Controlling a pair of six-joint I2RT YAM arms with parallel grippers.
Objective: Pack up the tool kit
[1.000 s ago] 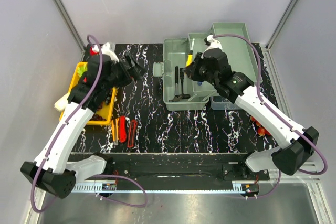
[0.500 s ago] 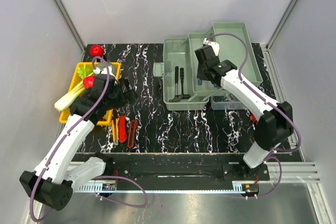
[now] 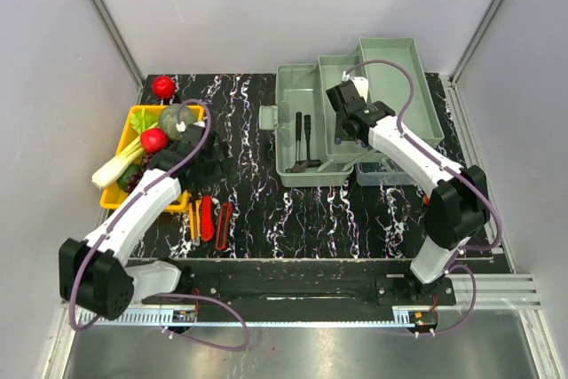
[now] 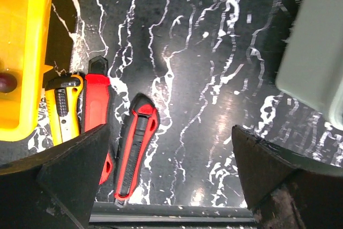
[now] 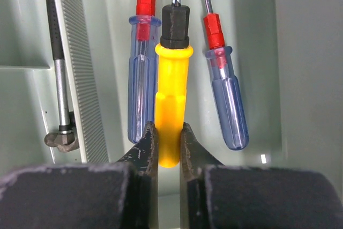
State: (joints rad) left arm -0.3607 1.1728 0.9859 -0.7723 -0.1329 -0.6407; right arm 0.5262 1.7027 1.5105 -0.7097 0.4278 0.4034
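**Right gripper** (image 5: 167, 133): the jaws are narrow and pinched on the butt of the yellow screwdriver (image 5: 172, 92). It works inside the open toolbox (image 3: 282, 126), which stands at the far edge of the worktop, right of the middle.

- **Axis:** the screwdriver's long axis runs straight out from the fingertips, with the shaft pointing away from the wrist.
- **Neighbours:** it lies between a blue screwdriver (image 5: 140, 87) and a second blue screwdriver (image 5: 228, 105), parallel to both and just beside each. Whether it touches either cannot be told.
- **Next compartment:** a hammer lies past a ribbed divider.
- **Next move (judged):** the tool appears to be in its slot. What remains is probably to open the jaws and draw back along that same axis, so the neighbours are not nudged.

**Left gripper** (image 4: 169, 138): the jaws are wide and hold nothing. It hangs over the worktop towards the near left corner.

- **Below it:** a red knife (image 4: 136, 151) lies under the gap, nearer one finger, its long axis running roughly from the near edge towards the far edge.
- **Alongside:** a second red knife (image 4: 96, 105) and a yellow knife (image 4: 67, 108) lie beside it, against the yellow bin (image 4: 29, 52).
- **Nearer arm:** the left arm is nearer these knives; the right is well apart from them.
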